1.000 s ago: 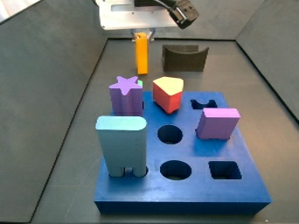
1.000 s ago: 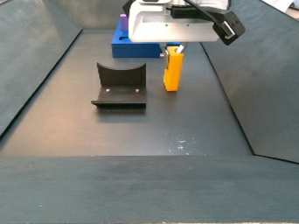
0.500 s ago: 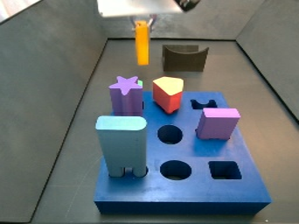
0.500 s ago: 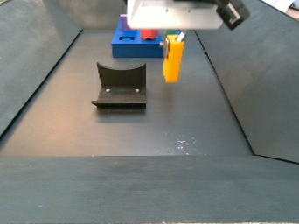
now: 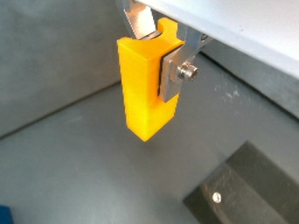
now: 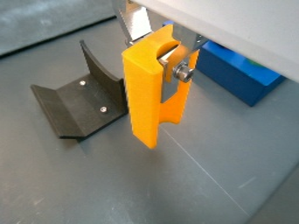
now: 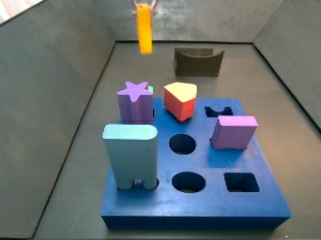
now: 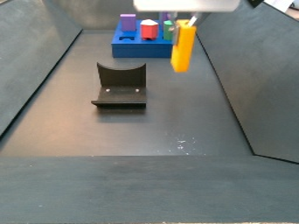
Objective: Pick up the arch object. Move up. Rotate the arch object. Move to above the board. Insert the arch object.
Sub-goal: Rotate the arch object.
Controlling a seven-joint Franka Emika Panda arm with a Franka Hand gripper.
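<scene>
Item: tall, narrow yellow-orange plastic arch object point(image 8: 183, 45), upright, hanging clear above the dark floor point(image 8: 140, 131); open floor lies below it, beside the fixture point(image 8: 119, 86). The gripper point(image 6: 170, 63), at the frames' upper edge, pinches its top between silver fingers point(image 5: 177, 72). One thick dark-blue board point(image 7: 201, 202) carries five blocks; four holes stand open.
</scene>
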